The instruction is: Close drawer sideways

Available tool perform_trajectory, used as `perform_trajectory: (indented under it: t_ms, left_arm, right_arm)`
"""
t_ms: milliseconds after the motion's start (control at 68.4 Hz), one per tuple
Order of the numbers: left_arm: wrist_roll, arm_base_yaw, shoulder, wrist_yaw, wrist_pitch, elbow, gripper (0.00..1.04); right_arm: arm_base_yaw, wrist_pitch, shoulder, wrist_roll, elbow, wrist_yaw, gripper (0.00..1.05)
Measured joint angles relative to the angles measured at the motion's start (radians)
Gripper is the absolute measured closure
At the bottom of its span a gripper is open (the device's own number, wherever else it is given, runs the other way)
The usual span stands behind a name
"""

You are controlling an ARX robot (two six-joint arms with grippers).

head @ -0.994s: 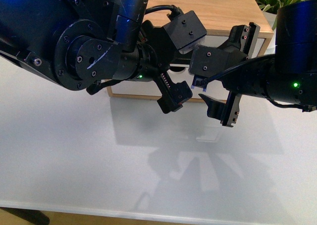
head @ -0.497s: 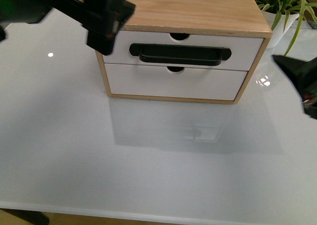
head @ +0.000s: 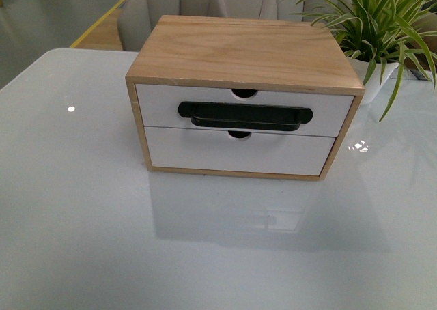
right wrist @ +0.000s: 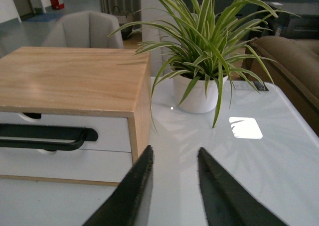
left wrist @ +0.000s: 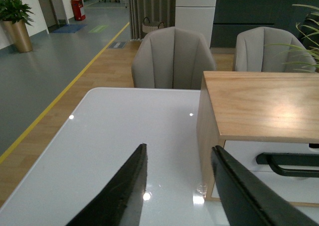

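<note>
The drawer (head: 158,106) is the upper one in a small wooden cabinet (head: 246,50). It has a white front, a long black bar handle (head: 244,115) and a half-round notch in its top edge. Its front looks level with the cabinet frame. Neither arm shows in the front view. My left gripper (left wrist: 179,147) is open over the table, off the cabinet's left corner, with the drawer (left wrist: 239,159) well ahead of its fingers. My right gripper (right wrist: 175,148) is open off the cabinet's right side, well back from the drawer (right wrist: 110,131) and its handle (right wrist: 45,135). Nothing is between either pair of fingers.
A plain white drawer front (head: 239,153) without a handle sits below. A potted spider plant (head: 382,30) in a white pot (right wrist: 195,94) stands right of the cabinet. Grey chairs (left wrist: 173,56) stand behind the glossy white table (head: 82,221).
Earlier both arms filled the front view before the cabinet. They have pulled back to the sides and out of that view, and the whole cabinet shows now.
</note>
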Motion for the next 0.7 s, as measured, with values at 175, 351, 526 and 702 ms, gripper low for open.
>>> perform_trajectory:
  t_ms: [175,351,526,702]
  left_arm:
    - [0.002,0.061,-0.14,0.057,-0.051,-0.087,1.03]
    - [0.005,0.161,-0.275,0.163,-0.135,-0.14,1.03]
    - [0.004,0.177,-0.375,0.169,-0.2,-0.171,1.03]
    - [0.005,0.178,-0.466,0.169,-0.248,-0.196,1.03]
  right_arm:
    - [-0.01,-0.141,-0.194,0.009,-0.05,-0.005,1.03]
    - [-0.01,-0.294,-0.376,0.01,-0.075,-0.006,1.03]
    - [-0.01,-0.423,-0.523,0.01,-0.076,-0.006,1.03]
    - [-0.01,-0.545,-0.653,0.01,-0.076,-0.006,1.03]
